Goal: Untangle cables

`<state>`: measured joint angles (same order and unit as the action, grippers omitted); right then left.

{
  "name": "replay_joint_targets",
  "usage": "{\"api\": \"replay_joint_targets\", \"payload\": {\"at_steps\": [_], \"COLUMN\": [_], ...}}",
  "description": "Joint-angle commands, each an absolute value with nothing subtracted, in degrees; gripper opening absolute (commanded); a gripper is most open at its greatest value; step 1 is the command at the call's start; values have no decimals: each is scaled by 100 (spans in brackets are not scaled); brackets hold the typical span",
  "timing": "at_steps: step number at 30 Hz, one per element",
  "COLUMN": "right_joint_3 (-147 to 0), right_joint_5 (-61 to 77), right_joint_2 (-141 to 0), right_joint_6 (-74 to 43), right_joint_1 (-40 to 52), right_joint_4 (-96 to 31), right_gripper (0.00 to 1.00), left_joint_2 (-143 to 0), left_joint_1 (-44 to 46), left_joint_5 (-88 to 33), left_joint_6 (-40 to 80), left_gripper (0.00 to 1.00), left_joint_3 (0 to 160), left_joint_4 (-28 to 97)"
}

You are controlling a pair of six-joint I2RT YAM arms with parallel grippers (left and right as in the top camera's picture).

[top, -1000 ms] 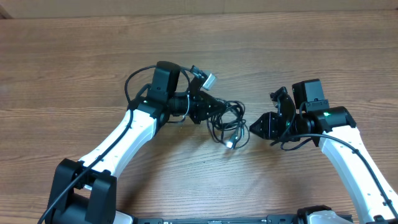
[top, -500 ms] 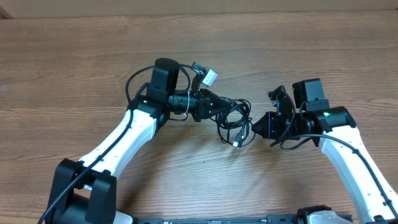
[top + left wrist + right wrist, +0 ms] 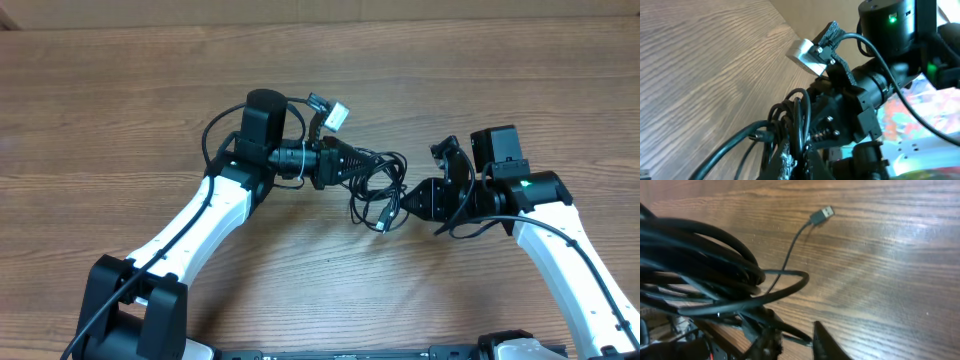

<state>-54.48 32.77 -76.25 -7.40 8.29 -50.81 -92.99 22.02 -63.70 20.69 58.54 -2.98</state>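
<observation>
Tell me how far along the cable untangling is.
Done: nothing visible; the thin black cords are one looped bundle. In hand: the left jaws are shut on it, the right jaws hover beside its loops. Left: pulling every cord free.

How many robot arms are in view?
2. Left arm from lower left, left gripper shut on cables; right arm from lower right, right gripper at their right edge. None hidden.

Cables between left claw and right claw
</observation>
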Motion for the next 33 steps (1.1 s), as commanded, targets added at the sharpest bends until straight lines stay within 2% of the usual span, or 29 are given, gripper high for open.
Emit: {"api": "replay_joint_targets", "payload": {"at_steps": [1, 5, 13, 16, 22, 25, 29, 33], "right_joint_3": [-5509, -5509, -5509, -5509, -5509, -5509, -5509, -5507], "right_joint_5": [3312, 3312, 3312, 3310, 3094, 2040, 19, -458], "right_joint_2": [-7642, -7642, -7642, -7642, -7642, -7642, -7642, -7642], "right_joint_6": [-714, -714, -716, -716, -819, -1671, -3402, -3920], "right_joint_1": [832, 832, 829, 829, 829, 829, 829, 829], "right_joint_4": [-4974, -4976, -4943, -4930, -4956, -5177, -5977, -6383], "right_gripper": [11, 7, 12, 4, 4, 4, 4, 4], "left_joint_2": [-9139, -9139, -9139, -9139, -9139, -9139, -9139, -9139], "left_joint_1": [2193, 2099, 1918, 1911, 1905, 1863, 1726, 1579], "left_joint_5": [-6630, -6639, -7067, -7074, -7041, -6899, -6823, -6689], "left_joint_6": [2434, 2810, 3651, 3645, 3618, 3430, 3142, 3103], "left_gripper": [4, 4, 4, 4, 4, 4, 4, 4], "left_joint_3": [5986, 5986, 5986, 5986, 5986, 5986, 5986, 5983], "left_joint_4": [-355, -395, -845, -840, -843, -836, -803, -742]}}
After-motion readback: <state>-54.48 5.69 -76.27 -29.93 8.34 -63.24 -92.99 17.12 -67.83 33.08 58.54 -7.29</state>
